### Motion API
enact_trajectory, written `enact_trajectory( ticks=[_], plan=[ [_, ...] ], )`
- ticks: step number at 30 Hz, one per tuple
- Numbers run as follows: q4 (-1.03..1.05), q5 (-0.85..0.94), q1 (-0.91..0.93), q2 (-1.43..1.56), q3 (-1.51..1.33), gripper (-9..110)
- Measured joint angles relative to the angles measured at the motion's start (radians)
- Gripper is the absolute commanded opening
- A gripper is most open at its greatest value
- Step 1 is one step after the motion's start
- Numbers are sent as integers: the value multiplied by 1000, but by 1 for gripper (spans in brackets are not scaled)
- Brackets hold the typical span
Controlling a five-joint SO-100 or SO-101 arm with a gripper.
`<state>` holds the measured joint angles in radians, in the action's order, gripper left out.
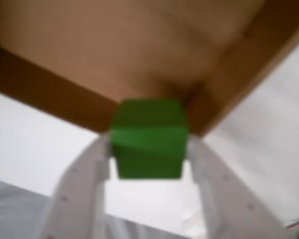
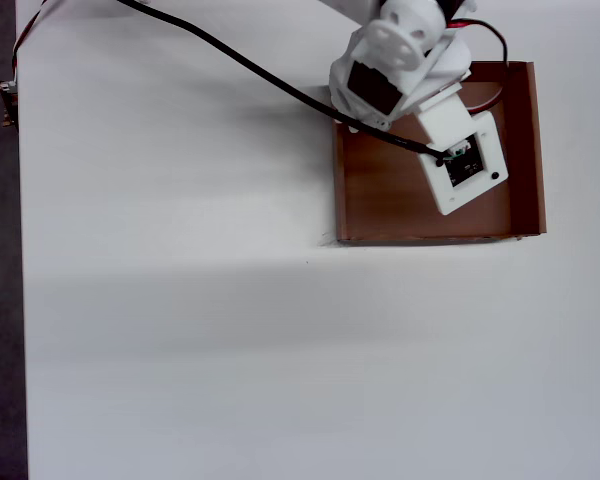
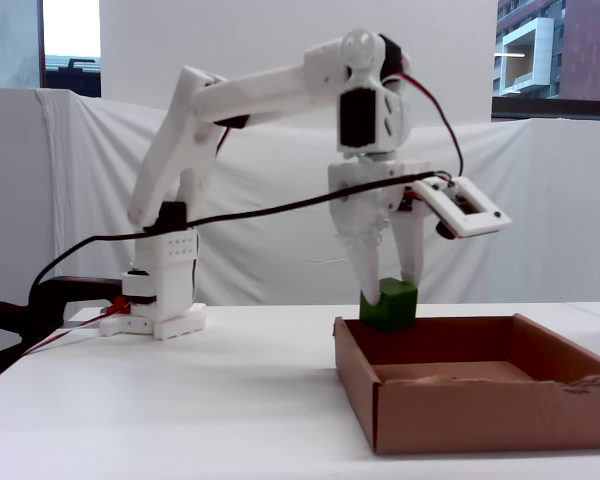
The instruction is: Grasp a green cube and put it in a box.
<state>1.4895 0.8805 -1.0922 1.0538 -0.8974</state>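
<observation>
Currently I am holding the green cube (image 3: 389, 304) in my pincer (image 3: 390, 292), the two white fingers (image 1: 82, 186) pressing on opposite faces of it, as the wrist view is showing. The cube is sitting clear of the bench (image 2: 180, 330), carried in the air over the box (image 3: 540, 400).

Position note: in the fixed view the cube is hanging at about the height of the box's rim, close to one corner. The wrist view is agreeing, a corner of the cardboard walls lying just beyond the cube. In the overhead view my arm is covering part of the box (image 2: 380, 200), and the cube itself is hidden beneath the wrist camera mount (image 2: 467, 165).

Judgement on the step in hand: I am in the carry-and-place stage, with the release not yet made. To do it well, I am thinking the cube should be moved farther in from the corner, toward the open middle of the floor, so neither finger is catching a wall. Lowering before opening should stop the cube bouncing or tipping out over the low wall. Opening should be gentle and even, so it does not cling to one finger.

Risk: releasing this close to the corner could land the cube on the rim.
</observation>
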Motion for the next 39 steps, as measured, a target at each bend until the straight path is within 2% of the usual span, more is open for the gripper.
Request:
enact_trajectory(
  ticks=[39],
  plan=[
    [6, 0, 43, -199, 146, 16]
  ],
)
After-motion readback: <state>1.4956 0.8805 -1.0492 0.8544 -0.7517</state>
